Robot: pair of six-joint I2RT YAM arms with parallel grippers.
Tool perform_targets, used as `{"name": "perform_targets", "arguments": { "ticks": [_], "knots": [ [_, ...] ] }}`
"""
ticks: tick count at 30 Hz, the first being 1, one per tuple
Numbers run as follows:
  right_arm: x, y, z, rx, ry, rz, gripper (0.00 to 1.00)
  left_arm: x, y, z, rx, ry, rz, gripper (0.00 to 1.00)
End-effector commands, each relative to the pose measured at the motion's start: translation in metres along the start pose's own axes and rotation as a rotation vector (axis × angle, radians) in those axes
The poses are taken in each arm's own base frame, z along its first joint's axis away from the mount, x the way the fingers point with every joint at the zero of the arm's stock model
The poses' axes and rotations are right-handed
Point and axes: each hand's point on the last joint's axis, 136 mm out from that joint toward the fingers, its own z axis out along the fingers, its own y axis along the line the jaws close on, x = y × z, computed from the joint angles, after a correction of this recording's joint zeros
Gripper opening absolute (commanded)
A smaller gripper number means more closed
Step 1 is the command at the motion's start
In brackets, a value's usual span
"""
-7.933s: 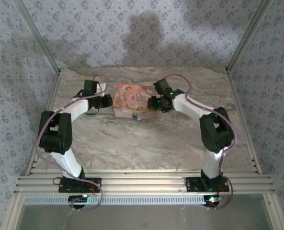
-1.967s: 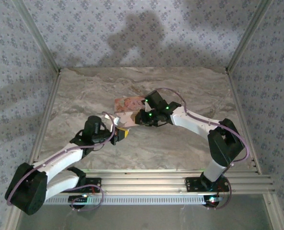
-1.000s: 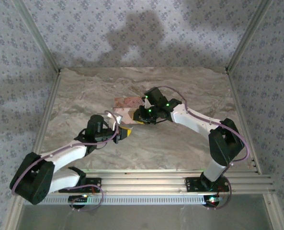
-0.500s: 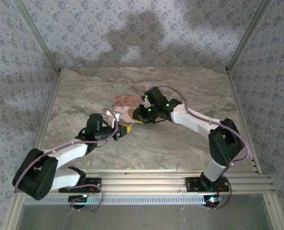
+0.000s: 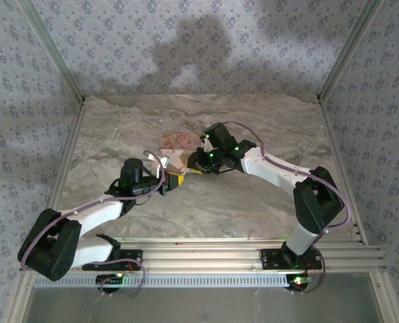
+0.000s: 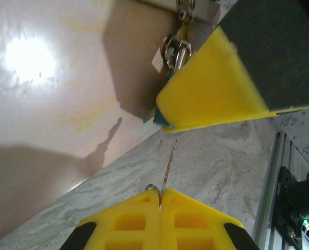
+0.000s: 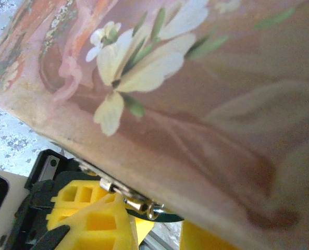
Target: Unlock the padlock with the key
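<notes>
Left gripper [image 6: 159, 200] was pinched shut on the key [image 6: 168, 166], whose thin blade stuck out edge-on toward the padlock [image 6: 163, 119]. The padlock hung at the front edge of the floral box [image 6: 65, 104], mostly hidden behind the right gripper [image 5: 195, 166]. That gripper's jaws were clamped on the lock, though how nearly shut they stood could not be told. The key looked light, stiff and slippery, apt to twist between the pads, so a flat hold on its bow seemed best. The padlock, small, hard and free to swing if let go, probably needed steadying by its body.
</notes>
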Motion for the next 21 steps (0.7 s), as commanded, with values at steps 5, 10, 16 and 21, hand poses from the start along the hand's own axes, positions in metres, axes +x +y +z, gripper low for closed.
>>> {"name": "perform_targets", "arguments": {
  "ticks": [5,10,16,21],
  "knots": [
    [-0.005,0.0234,-0.0152,-0.089,-0.028,-0.041,0.0,-0.0239,-0.0095,0.0034,0.04,-0.044,0.034,0.0],
    [-0.0044,0.0254,-0.0176,-0.093,-0.032,-0.044,0.0,-0.0202,-0.0064,0.0068,0.045,-0.035,0.022,0.0],
    [-0.0042,0.0238,-0.0191,-0.087,-0.036,-0.041,0.0,-0.0171,-0.0043,0.0085,0.048,-0.032,0.009,0.0],
    [-0.0045,0.0233,-0.0202,-0.087,-0.04,-0.042,0.0,-0.0177,-0.0039,0.009,0.046,-0.031,0.008,0.0]
  ]
}}
